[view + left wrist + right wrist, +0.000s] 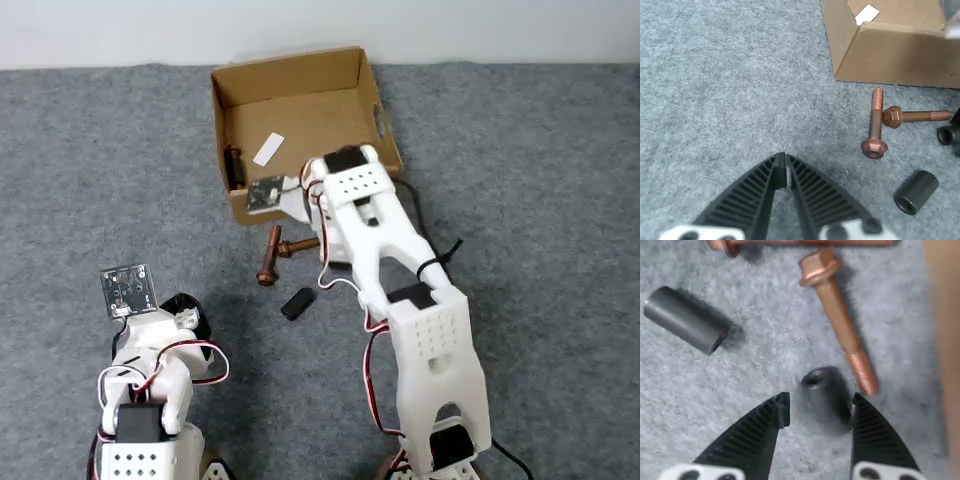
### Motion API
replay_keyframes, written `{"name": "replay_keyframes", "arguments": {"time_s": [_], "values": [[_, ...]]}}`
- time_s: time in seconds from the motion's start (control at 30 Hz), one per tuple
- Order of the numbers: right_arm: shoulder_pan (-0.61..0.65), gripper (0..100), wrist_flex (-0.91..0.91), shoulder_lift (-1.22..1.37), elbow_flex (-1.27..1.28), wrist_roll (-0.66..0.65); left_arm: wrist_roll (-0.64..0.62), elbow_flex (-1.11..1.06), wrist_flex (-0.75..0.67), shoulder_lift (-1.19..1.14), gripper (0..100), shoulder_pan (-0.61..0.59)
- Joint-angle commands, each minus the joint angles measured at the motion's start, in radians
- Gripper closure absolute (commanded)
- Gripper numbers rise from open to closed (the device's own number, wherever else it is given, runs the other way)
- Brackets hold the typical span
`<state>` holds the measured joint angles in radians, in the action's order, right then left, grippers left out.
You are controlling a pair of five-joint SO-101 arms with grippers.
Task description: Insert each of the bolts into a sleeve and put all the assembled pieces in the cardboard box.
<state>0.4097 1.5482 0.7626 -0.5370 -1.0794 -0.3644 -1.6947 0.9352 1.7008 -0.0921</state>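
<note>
Two copper bolts lie close together on the grey carpet in front of the cardboard box [300,100]: one bolt [875,125] points at the box, the other bolt [917,116] lies beside it at about a right angle. A black sleeve [916,192] lies loose nearer the arms. A second sleeve [825,392] sits between the fingers of my open right gripper [821,407], closer to one finger, beside the threaded end of a bolt [837,315]. My left gripper [785,167] is shut and empty over bare carpet, well short of the bolts. A dark piece [233,165] lies inside the box at its wall.
The right arm [380,250] stretches to the box's front wall [942,340], which stands right beside its gripper. A white label [268,148] lies on the box floor. The left arm [150,345] sits at the near left with open carpet around it.
</note>
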Motion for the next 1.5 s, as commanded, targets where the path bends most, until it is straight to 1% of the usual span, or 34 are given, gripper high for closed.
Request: {"name": "replay_keyframes", "arguments": {"time_s": [0.0, 0.03, 0.1, 0.23, 0.3, 0.37, 0.43, 0.6, 0.83, 0.97, 1.13, 1.23, 1.3, 1.37, 1.47], "values": [[-0.004, 80.9, -0.005, 0.013, -0.006, -0.009, -0.012, 0.005, 0.008, 0.003, 99, -0.008], [-0.007, 81.2, -0.005, 0.024, -0.006, -0.009, -0.012, 0.005, 0.008, 0.003, 99, -0.008], [-0.005, 85.1, -0.005, 0.042, -0.006, -0.008, -0.012, 0.005, 0.008, 0.003, 99, -0.008], [-0.005, 99.3, 0.007, 0.051, -0.006, -0.008, -0.012, 0.005, 0.008, 0.003, 99, -0.008], [-0.012, 97.9, 0.016, 0.047, -0.006, -0.006, -0.012, 0.005, 0.008, 0.003, 99, -0.008], [-0.016, 99.0, 0.061, 0.03, -0.029, -0.005, -0.012, 0.005, 0.008, 0.003, 99, -0.008], [-0.016, 98.8, 0.107, 0.007, -0.058, 0.031, -0.012, 0.005, 0.008, 0.003, 99, -0.008], [-0.016, 98.9, 0.243, -0.074, -0.149, 0.181, -0.011, 0.005, 0.008, 0.003, 99, -0.008], [-0.045, 98.9, 0.251, -0.298, -0.157, 0.4, -0.012, 0.005, 0.008, 0.002, 99, 0.0], [-0.059, 98.9, 0.251, -0.46, -0.12, 0.557, -0.015, 0.005, 0.008, 0.002, 99, 0.005], [-0.091, 98.9, 0.251, -0.702, 0.046, 0.795, -0.012, 0.005, 0.009, 0.003, 99, 0.057], [-0.128, 98.9, 0.251, -0.86, 0.198, 0.95, -0.009, 0.007, 0.009, 0.003, 99, 0.054], [-0.163, 98.9, 0.249, -0.974, 0.305, 1.045, 0.025, 0.013, 0.011, 0.003, 99, 0.054], [-0.208, 98.9, 0.249, -1.087, 0.402, 1.122, 0.055, 0.044, 0.04, 0.003, 99, 0.054], [-0.28, 98.9, 0.248, -1.241, 0.529, 1.206, 0.066, 0.127, 0.104, 0.002, 99, 0.054]]}}
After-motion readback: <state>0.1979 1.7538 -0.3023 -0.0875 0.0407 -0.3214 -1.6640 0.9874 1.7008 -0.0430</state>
